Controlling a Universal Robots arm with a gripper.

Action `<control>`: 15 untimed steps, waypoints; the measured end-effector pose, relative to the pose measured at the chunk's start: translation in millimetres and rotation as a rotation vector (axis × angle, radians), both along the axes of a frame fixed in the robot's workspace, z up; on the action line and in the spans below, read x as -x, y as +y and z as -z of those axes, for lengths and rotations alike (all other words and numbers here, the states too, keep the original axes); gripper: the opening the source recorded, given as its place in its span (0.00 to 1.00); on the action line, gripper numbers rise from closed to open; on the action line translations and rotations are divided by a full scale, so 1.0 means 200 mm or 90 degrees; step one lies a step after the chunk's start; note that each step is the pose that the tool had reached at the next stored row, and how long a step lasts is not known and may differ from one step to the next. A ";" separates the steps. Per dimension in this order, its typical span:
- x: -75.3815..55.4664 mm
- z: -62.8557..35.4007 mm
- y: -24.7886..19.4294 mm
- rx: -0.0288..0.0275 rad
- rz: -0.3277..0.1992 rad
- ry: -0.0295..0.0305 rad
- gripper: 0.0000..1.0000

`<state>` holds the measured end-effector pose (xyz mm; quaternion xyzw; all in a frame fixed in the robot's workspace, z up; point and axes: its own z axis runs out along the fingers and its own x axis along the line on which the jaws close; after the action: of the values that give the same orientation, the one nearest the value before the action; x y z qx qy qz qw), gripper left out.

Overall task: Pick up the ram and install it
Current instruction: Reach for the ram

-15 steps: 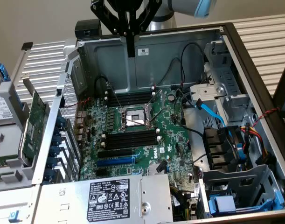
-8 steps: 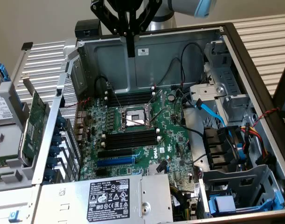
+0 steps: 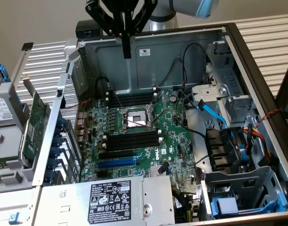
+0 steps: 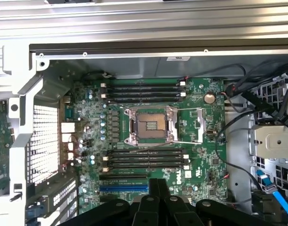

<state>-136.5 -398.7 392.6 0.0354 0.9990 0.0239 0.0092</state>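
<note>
My gripper (image 3: 127, 52) hangs above the back wall of the open computer case, well over the motherboard (image 3: 176, 141). Its black fingers (image 4: 153, 190) stand pressed together, shut, with nothing between them. Two banks of long black memory slots with white end clips lie on either side of the CPU socket (image 4: 151, 125): the far bank (image 3: 132, 100) and the near bank (image 3: 132, 140). They show again in the wrist view as the far bank (image 4: 143, 90) and the near bank (image 4: 146, 159). All the slots look bare. No narrow green ram stick shows in either view.
A larger green card (image 3: 34, 123) leans outside the case at the exterior view's left, beside a hard drive (image 3: 1, 108). The power supply (image 3: 111, 197) fills the front. Drive cages, a fan (image 3: 224, 150), and blue and black cables (image 3: 214, 113) crowd the exterior view's right.
</note>
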 end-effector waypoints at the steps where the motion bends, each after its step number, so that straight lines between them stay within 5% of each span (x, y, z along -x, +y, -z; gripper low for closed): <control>1: 0.02 0.000 0.000 0.0000 0.000 0.0000 0.11; 15: 0.32 0.002 0.002 -0.0001 0.000 0.0015 0.11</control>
<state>-200.0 -398.3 392.2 0.0354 0.9991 0.0239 0.0080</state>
